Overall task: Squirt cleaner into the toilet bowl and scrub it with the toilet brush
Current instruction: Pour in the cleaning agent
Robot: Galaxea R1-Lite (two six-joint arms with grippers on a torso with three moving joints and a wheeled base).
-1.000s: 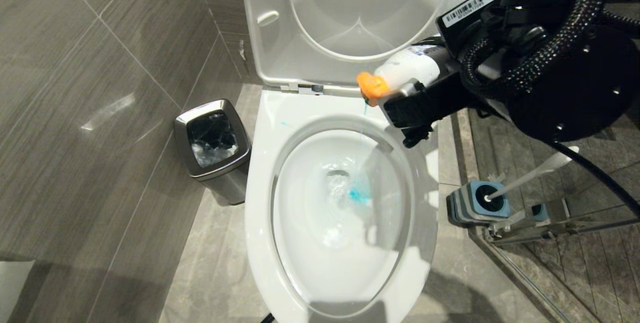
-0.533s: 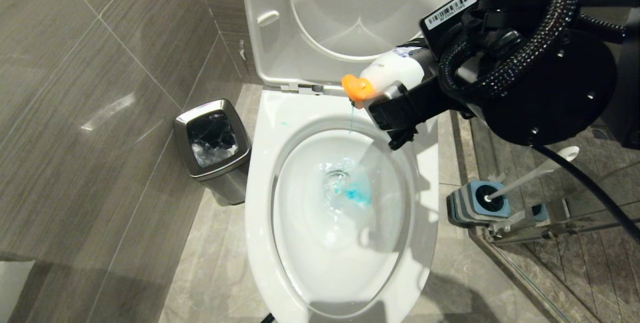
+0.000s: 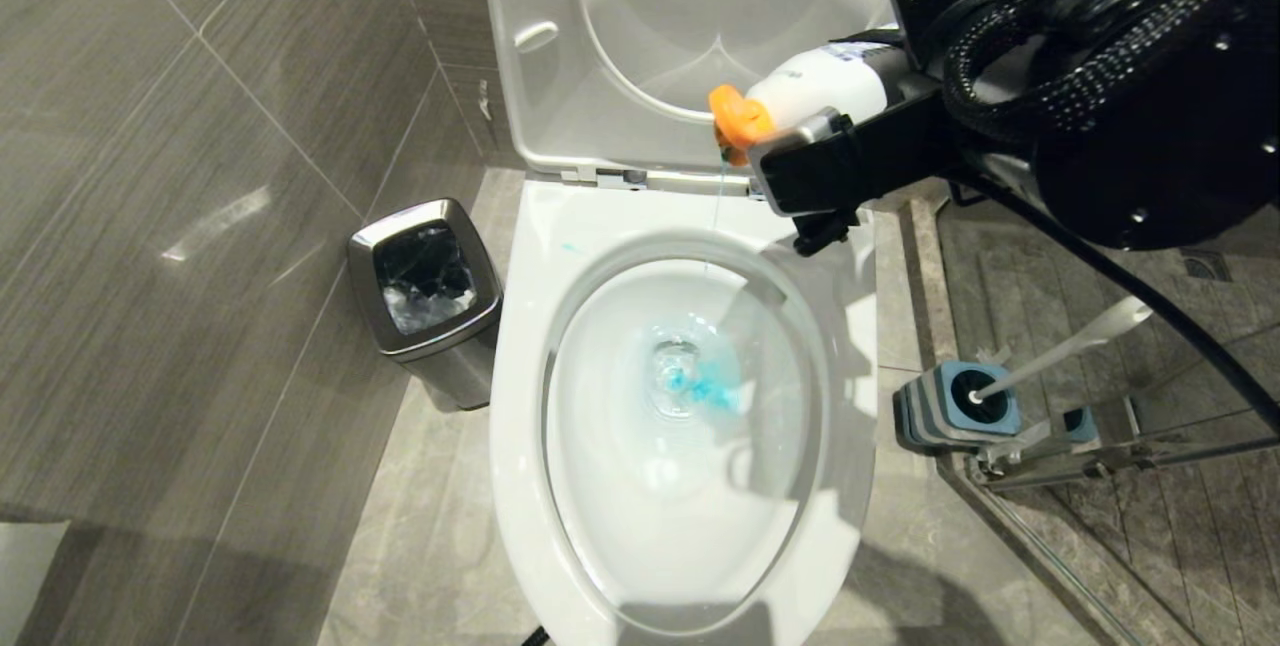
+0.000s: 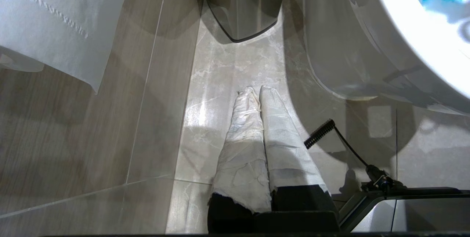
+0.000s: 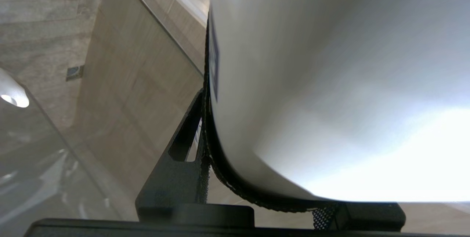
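**Right end effector gripping cleaner bottle over the toilet bowl**

The right end effector [image 3: 815, 161] is clamping a white bottle [image 3: 825, 86] with an orange nozzle [image 3: 738, 118], tilting it over the back rim of the toilet bowl [image 3: 520, 346]. The bowl is standing with seat and lid raised. A thin thread of cleaner [image 3: 705, 388] is running from the nozzle and pooling turquoise at the drain. The steel bin [image 3: 428, 301] is sitting left of the bowl. The toilet brush [image 3: 1075, 341] is resting in its blue holder [image 3: 955, 408] to the right. The left end effector [image 4: 257, 119] is hanging closed and empty near the floor.
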